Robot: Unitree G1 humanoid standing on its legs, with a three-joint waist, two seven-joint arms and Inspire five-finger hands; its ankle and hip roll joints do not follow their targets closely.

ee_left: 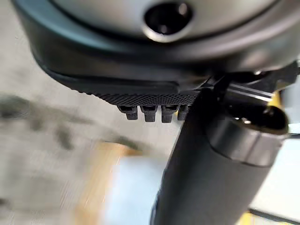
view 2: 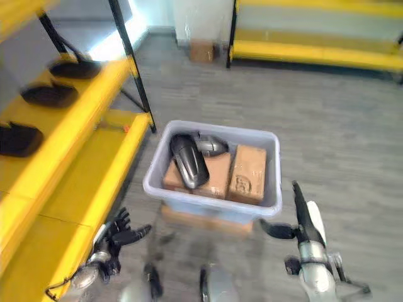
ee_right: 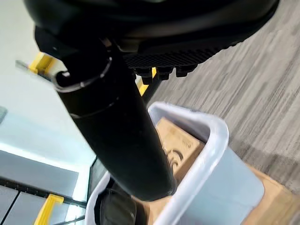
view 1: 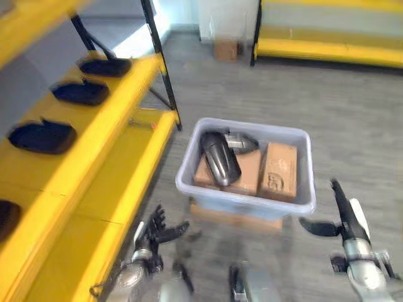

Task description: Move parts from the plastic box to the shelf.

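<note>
Both hands hanging empty short of the plastic box (view 1: 296, 204).
Left hand (view 1: 153, 231) and right hand (view 1: 345, 217) fingers apart; reaching in, I'd be taking the black part (view 1: 220, 158) lying on top first.

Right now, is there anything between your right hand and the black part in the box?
Yes. In the left eye view, the plastic box's near wall and two cardboard boxes lie between the right hand and the black part.
</note>
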